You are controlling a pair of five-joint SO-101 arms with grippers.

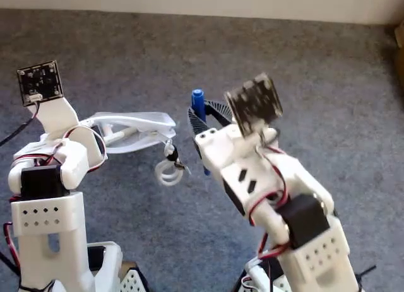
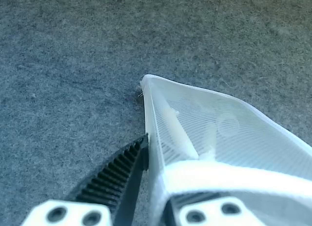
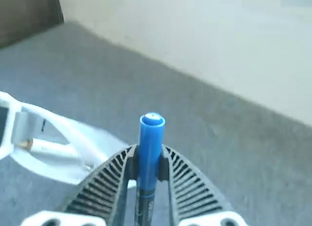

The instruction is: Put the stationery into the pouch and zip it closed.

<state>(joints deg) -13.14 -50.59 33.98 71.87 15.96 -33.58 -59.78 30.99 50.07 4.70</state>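
Over the left part of the grey, felt-like counter [image 1: 315,65], my left pincer [image 2: 153,184] is clamped on one edge of the pouch [image 2: 219,128]. One black ribbed finger [image 2: 119,174] presses against the outside of the mesh, and the other shows dimly through the fabric. The pouch is a translucent white mesh with thicker white binding along its edges, and it tapers to a pointed corner that reaches away from my wrist over the counter. From the high view its two bound rims stand apart, so the mouth gapes toward my right arm. A slim white pen [image 2: 178,131] lies inside against the mesh. At the end nearest my right arm, a pair of white ring loops [image 1: 167,170] hangs down. My right pincer [image 3: 147,155] grips a blue marker [image 3: 151,138] between its black ribbed fingers. The marker stands roughly upright with its capped end rising above the fingertips and its barrel running down between them. The marker is held just beside the pouch's open end, apart from it and on the side toward the counter's far edge, where a pale wall [image 3: 219,40] rises.
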